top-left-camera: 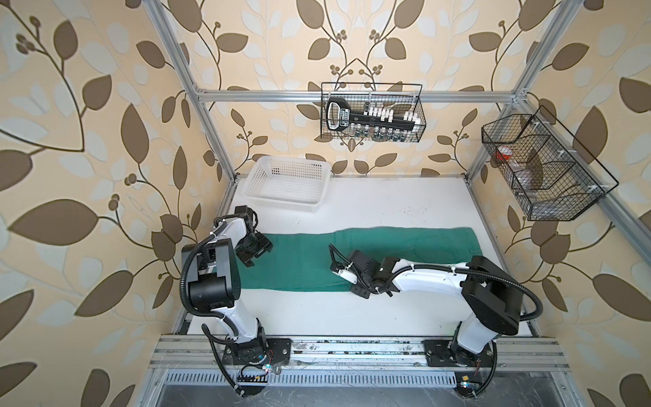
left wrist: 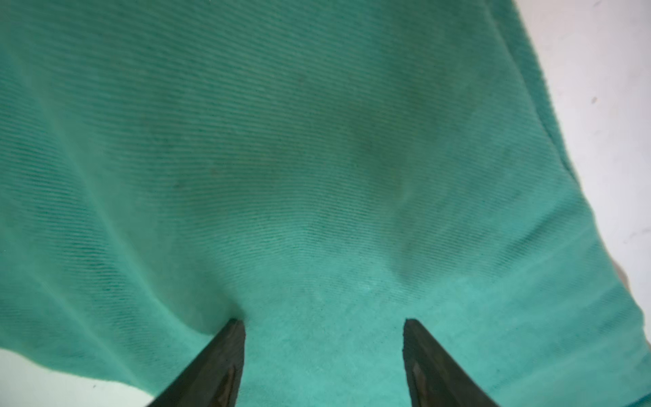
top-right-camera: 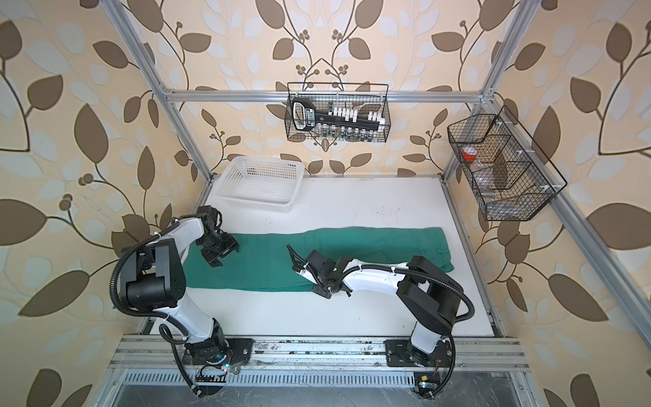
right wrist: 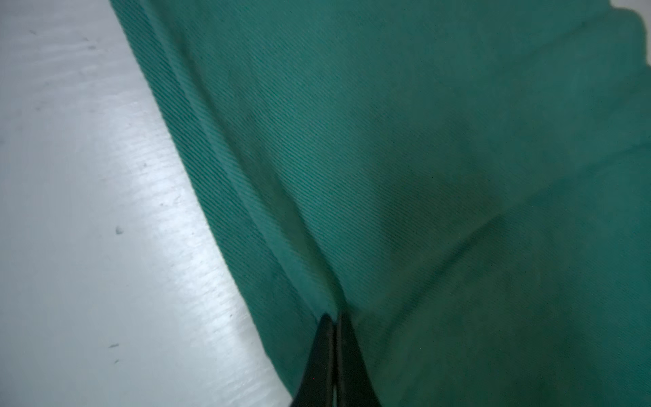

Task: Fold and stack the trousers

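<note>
White tabletop within an aluminium frame and leaf-patterned walls. Teal-green trousers lie flat in a long band across the middle of the table, running left to right in both top views, apart from the white perforated basket at the far left corner. Left gripper: over the left end of the band, jaws spread wide, tips down at the cloth, only flat fabric between them. Right gripper: at the near edge of the trousers about mid-length, jaws closed together, pinching a ridge of cloth beside bare table
</note>
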Robot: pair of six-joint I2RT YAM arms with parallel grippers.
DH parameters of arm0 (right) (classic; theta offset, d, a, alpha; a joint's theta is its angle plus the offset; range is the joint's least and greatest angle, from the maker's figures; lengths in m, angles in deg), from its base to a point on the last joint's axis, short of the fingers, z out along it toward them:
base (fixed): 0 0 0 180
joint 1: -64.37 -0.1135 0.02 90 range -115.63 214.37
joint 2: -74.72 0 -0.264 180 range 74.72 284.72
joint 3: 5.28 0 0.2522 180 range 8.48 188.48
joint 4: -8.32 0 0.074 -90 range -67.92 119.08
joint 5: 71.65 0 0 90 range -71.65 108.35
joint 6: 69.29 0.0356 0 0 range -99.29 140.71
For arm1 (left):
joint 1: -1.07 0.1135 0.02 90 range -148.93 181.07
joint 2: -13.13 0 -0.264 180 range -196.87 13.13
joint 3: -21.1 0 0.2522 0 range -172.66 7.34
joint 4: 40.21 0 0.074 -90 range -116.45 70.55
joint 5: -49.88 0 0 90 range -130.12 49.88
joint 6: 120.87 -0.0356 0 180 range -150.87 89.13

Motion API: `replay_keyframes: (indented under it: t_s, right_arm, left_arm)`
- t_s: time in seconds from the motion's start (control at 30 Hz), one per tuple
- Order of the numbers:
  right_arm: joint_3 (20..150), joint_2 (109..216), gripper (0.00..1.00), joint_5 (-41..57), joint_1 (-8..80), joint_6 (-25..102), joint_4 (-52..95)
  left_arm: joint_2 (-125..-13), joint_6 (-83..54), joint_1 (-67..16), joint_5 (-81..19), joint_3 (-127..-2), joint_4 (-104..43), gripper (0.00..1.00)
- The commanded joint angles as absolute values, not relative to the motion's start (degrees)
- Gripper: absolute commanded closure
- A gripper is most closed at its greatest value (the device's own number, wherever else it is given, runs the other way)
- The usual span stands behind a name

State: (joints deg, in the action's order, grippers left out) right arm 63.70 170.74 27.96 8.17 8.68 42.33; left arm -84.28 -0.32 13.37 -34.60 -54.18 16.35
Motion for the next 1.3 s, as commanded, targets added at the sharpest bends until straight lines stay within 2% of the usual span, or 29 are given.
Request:
replay_keyframes:
  t_s: [0.0,0.27,0.5,0.63,0.73,0.9,0.97,1.13,1.27]
  right_arm:
    - [64.23,167.55,1.0,26.36,7.13,7.7,44.52]
    - [61.67,166.84,1.0,23.33,5.12,8.96,47.53]
    - [62.88,171.76,1.0,24.38,3.85,8.19,49.06]
    - [63.31,172.05,0.7,25.57,3.66,7.31,49.73]
    - [63.34,167.78,0.58,22.7,5.59,8.34,49.96]
    - [60.56,156.29,0.48,13.99,15.3,14.06,48.78]
    - [58.43,152.33,0.43,13.59,20.46,19.66,47.75]
    - [53.52,145.71,0.42,12.25,39.36,37.19,49.96]
    - [49.53,141.97,0.42,10.7,54.67,43.85,51.48]
  left_arm:
    - [-85.01,0.4,12.73,-36.01,-54.1,16.58,0.28]
    - [-86.67,-0.27,12.71,-40.09,-55.56,17.99,0.28]
    - [-86.93,-1.13,12.83,-42.38,-56.99,19.41,0.28]
    - [-84.7,-1.04,12.69,-42.31,-57.58,20.37,0.28]
    - [-82.33,-0.46,11.41,-40.53,-58.35,21.75,0.28]
    - [-77.36,3.14,4.54,-37.46,-56.8,21.22,0.28]
    - [-76.33,5.11,0.72,-37.29,-56.28,20.57,0.28]
    - [-76.29,10.46,-9.52,-36.15,-53.95,16.44,0.28]
    - [-78.54,12.58,-12.66,-35.93,-52.05,13.37,0.29]
